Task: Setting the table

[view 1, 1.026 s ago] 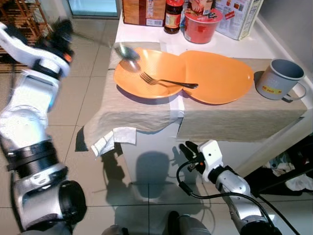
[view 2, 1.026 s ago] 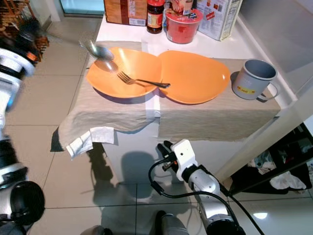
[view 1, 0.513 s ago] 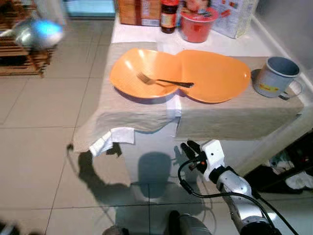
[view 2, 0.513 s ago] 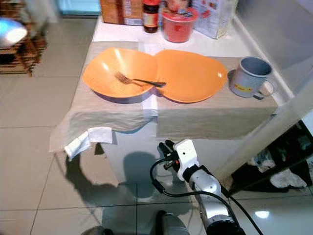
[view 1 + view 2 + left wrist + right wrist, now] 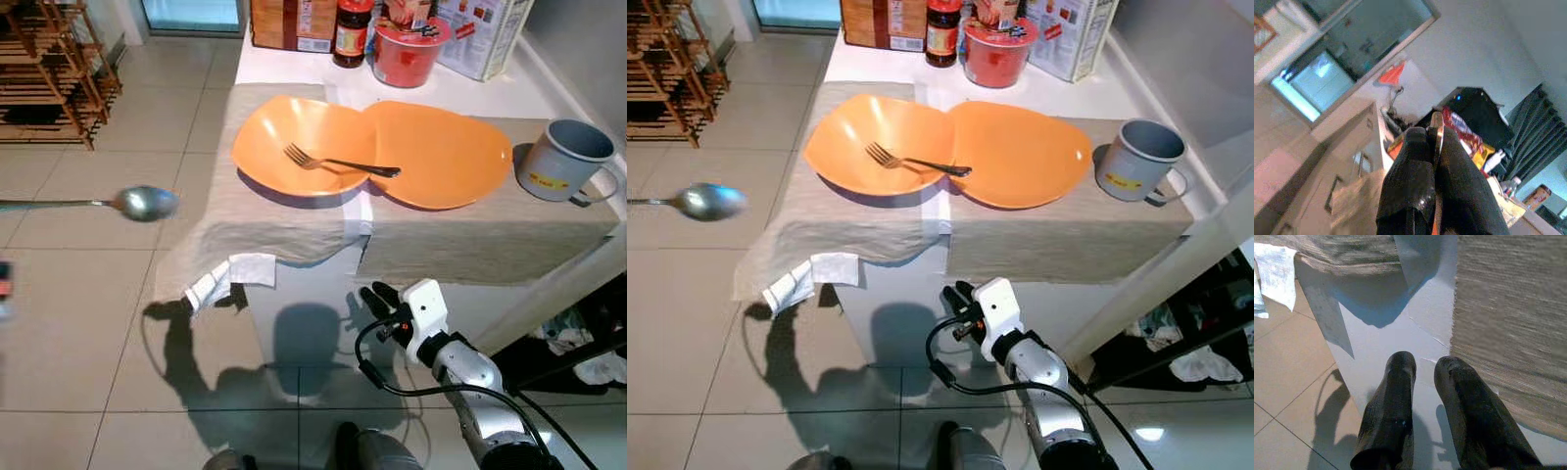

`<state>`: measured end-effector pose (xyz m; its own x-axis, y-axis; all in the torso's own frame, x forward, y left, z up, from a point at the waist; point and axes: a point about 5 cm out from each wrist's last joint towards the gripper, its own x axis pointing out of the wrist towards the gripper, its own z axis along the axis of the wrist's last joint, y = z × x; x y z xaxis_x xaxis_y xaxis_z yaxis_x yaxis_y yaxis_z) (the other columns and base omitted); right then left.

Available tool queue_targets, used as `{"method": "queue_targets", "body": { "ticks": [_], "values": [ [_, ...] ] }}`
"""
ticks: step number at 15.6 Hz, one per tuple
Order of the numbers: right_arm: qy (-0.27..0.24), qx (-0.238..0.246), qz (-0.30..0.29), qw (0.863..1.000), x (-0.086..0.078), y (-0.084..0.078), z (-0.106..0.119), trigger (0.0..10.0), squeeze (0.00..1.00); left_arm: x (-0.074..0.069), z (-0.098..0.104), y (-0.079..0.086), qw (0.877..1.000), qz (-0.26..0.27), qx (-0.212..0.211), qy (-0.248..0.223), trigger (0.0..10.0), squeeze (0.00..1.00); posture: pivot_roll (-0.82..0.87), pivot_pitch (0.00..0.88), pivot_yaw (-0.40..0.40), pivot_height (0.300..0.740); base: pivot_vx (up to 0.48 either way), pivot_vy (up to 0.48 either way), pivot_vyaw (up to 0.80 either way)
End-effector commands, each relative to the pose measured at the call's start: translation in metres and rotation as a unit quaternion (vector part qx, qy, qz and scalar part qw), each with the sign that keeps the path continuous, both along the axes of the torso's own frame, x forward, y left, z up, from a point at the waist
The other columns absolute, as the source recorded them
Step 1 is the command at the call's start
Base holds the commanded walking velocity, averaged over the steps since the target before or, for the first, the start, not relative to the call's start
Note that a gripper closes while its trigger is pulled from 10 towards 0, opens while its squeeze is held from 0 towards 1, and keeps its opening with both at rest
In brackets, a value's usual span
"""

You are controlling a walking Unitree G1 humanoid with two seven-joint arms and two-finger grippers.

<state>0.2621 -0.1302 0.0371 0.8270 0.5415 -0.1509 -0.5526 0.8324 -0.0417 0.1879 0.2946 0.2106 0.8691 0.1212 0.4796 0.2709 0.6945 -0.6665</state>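
Steel spoon (image 5: 145,203) clamped in my left gripper (image 5: 1434,147), out left of table (image 5: 294,294); right gripper (image 5: 1422,372) narrowly parted, idle.

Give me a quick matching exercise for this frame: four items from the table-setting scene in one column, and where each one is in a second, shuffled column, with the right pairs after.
Items:
1. spoon
2. fork
3. grey mug
4. red tub

Places:
A. at the robot's right end of the table, on the cloth
B. lying across the left orange plate
C. at the back of the table among the boxes and a bottle
D. in the air over the floor tiles, off the table's left side

Pairs: 1-D, 2-B, 3-A, 4-C
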Motion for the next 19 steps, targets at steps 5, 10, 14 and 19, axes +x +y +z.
{"method": "queue_targets", "body": {
  "ticks": [5, 10, 14, 19],
  "values": [
    [0.009, -0.003, 0.007, 1.0, -0.002, -0.002, -0.003, 10.0, 0.0, 0.003, -0.006, -0.003, 1.0, 0.02, 0.009, 0.017, 10.0, 0.0, -0.04, 0.119, -0.012, 0.74, -0.48, 0.0, 0.0],
    [0.01, -0.005, 0.011, 1.0, -0.004, -0.001, -0.004, 10.0, 0.0, 0.021, -0.028, -0.021, 0.997, -0.011, 0.032, 0.067, 10.0, 0.0, -0.04, 0.113, -0.011, 0.74, -0.375, 0.0, 0.0],
    [0.01, -0.006, 0.013, 1.0, -0.004, 0.0, -0.005, 10.0, 0.0, 0.038, -0.097, -0.05, 0.966, -0.02, 0.125, 0.227, 10.0, 0.0, -0.05, 0.111, -0.01, 0.74, 0.0, 0.0, 0.0],
    [0.019, -0.009, 0.001, 1.0, 0.001, 0.0, -0.008, 10.0, 0.0, 0.03, -0.181, -0.103, 0.905, -0.115, 0.21, 0.353, 10.0, 0.0, -0.04, 0.101, -0.012, 0.74, 0.0, -0.48, 0.0]
  ]
}}
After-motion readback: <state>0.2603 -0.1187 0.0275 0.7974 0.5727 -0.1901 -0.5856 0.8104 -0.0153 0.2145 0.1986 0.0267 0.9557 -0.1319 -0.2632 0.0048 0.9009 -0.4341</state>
